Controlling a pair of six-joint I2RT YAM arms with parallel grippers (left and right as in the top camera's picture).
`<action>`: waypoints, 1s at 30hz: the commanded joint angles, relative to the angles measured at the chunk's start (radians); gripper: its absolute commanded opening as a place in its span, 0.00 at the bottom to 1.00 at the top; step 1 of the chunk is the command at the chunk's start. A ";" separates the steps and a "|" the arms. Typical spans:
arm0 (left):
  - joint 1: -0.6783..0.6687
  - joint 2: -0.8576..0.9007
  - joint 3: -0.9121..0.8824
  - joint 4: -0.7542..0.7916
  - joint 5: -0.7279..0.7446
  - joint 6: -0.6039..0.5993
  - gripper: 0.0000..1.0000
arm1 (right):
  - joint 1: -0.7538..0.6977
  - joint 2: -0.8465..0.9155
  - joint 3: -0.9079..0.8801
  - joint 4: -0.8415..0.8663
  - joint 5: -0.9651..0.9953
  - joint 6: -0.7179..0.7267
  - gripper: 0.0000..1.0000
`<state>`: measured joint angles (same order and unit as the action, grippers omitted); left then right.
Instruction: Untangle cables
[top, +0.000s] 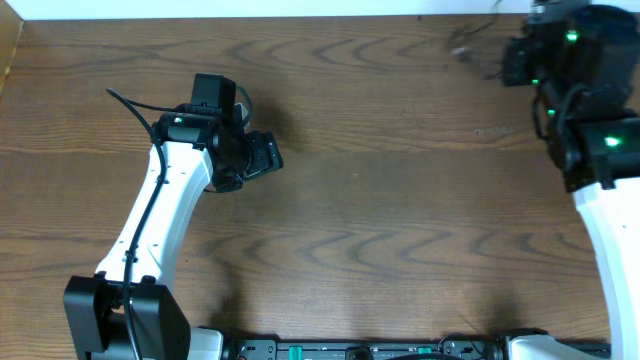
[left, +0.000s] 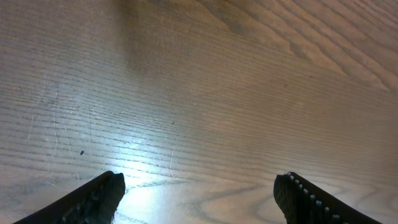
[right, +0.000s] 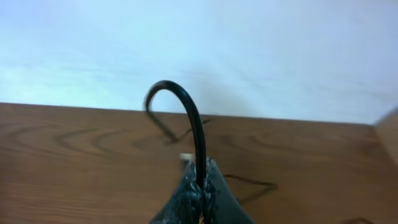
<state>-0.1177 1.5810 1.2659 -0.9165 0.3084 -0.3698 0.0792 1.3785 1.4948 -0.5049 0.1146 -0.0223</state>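
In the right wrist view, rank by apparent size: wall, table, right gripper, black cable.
Largest: the wall and the table, about alike.
Then the right gripper, inflated by nearness to the camera.
Smallest: the black cable it grips.

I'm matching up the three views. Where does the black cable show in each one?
Overhead: black cable is a faint blur at top right, near the far edge.
Left wrist: not in it, only bare table.
Right wrist: centre, arching up from the shut right gripper.
Shared landmark: the table's wood grain.
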 joint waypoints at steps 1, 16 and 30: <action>0.004 -0.010 -0.002 -0.004 -0.007 -0.006 0.82 | -0.069 0.008 -0.002 -0.011 0.021 -0.031 0.01; 0.004 -0.010 -0.002 -0.007 -0.007 -0.006 0.81 | -0.475 0.037 -0.003 0.020 0.166 0.061 0.01; 0.004 -0.010 -0.002 -0.011 -0.007 -0.006 0.81 | -0.631 0.160 -0.003 0.066 0.109 0.134 0.06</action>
<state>-0.1177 1.5810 1.2659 -0.9203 0.3084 -0.3702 -0.5388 1.5249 1.4940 -0.4389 0.2600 0.0799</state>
